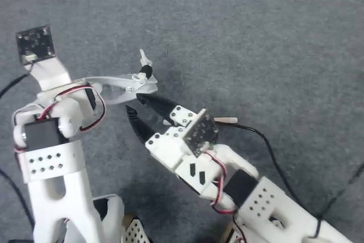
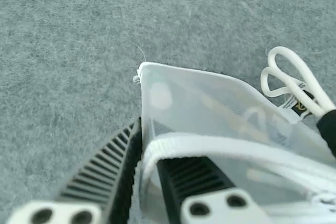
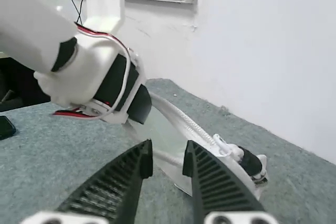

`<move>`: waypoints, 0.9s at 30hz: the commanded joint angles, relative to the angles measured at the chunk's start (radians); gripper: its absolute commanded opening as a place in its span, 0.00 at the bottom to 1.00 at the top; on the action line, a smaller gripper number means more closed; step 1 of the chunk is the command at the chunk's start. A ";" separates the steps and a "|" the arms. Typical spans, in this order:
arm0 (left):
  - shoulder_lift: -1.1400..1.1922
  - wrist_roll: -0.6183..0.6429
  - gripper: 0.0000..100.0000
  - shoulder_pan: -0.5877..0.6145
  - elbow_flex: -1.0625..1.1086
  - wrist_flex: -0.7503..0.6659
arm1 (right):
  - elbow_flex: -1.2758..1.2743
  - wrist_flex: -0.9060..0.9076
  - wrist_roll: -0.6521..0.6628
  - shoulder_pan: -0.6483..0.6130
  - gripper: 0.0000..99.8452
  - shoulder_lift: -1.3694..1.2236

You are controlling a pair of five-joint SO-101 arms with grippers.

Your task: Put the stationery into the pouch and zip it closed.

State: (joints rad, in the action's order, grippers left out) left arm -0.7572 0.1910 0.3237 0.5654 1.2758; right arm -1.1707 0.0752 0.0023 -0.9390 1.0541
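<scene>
A translucent white pouch [image 1: 119, 86] hangs above the grey carpet, and my left gripper [image 2: 149, 148] is shut on its zipper edge. In the left wrist view the pouch [image 2: 210, 108] shows pale shapes inside, too faint to name. At its far end are a black zip tab [image 3: 252, 163] and a white cord loop [image 2: 286, 80]. My right gripper [image 1: 132, 102] is open just beside the pouch's lower edge, its black fingers [image 3: 131, 174] apart with nothing held. From the right wrist the pouch [image 3: 173, 129] hangs straight ahead.
A pale stick-like thing [image 1: 227, 120] lies on the carpet [image 1: 256, 44] beside the right arm's wrist, partly hidden. A black cable [image 1: 270, 149] trails along that arm. A white wall [image 3: 273, 51] borders the carpet.
</scene>
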 commanded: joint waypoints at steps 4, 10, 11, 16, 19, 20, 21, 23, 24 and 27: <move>-0.002 -0.006 0.01 0.003 -0.001 -0.040 | 0.017 0.196 -0.028 0.114 0.09 0.189; -0.002 -0.006 0.01 0.003 -0.001 -0.040 | 0.017 0.351 -0.180 0.193 0.09 0.274; -0.002 -0.006 0.01 0.003 -0.001 -0.040 | 0.017 0.374 -0.183 0.200 0.09 0.280; -0.002 -0.006 0.01 0.003 -0.001 -0.040 | 0.017 0.450 -0.256 0.257 0.09 0.282; -0.002 -0.006 0.01 0.003 -0.001 -0.040 | 0.017 0.478 -0.273 0.303 0.09 0.282; -0.002 -0.008 0.01 0.005 -0.001 -0.040 | 0.018 0.484 -0.278 0.320 0.09 0.282; -0.002 -0.008 0.01 0.005 -0.001 -0.040 | 0.018 0.489 -0.279 0.335 0.09 0.282; -0.002 -0.008 0.01 0.005 -0.001 -0.040 | 0.029 0.515 -0.279 0.358 0.09 0.278; -0.002 -0.008 0.01 0.005 -0.001 -0.040 | 0.037 0.532 -0.279 0.364 0.09 0.278; -0.002 -0.008 0.01 0.005 -0.002 -0.040 | 0.066 0.601 -0.282 0.374 0.09 0.278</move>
State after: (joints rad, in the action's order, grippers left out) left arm -0.7572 0.1910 0.3237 0.5715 1.2666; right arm -1.1707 0.6045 -0.2647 -0.5907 1.3088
